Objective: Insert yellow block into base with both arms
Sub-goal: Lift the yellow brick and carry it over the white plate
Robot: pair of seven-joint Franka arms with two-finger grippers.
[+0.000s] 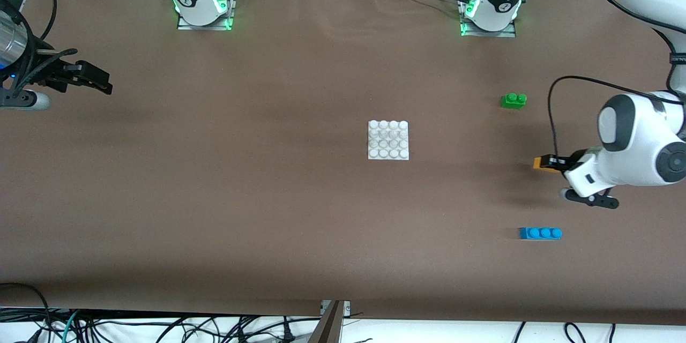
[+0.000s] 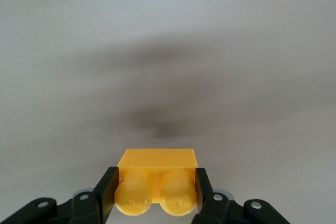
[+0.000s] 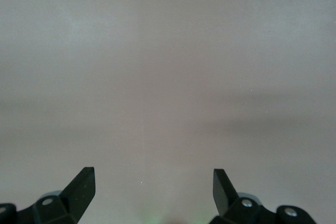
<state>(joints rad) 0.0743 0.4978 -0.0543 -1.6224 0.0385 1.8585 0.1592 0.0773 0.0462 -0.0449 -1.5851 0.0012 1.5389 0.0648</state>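
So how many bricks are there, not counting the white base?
3. The yellow block is gripped by the left gripper at that arm's end of the table. The green brick lies farther from the camera, the blue brick nearer. None seem hidden.

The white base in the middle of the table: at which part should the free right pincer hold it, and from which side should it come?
Judging by its pose, take the base by two opposite straight edges, coming from above. It lies flat, studs up, so only its thin outer edges give parallel faces. The right pincer waits open at its own end of the table; the left pincer is shut on the yellow block.
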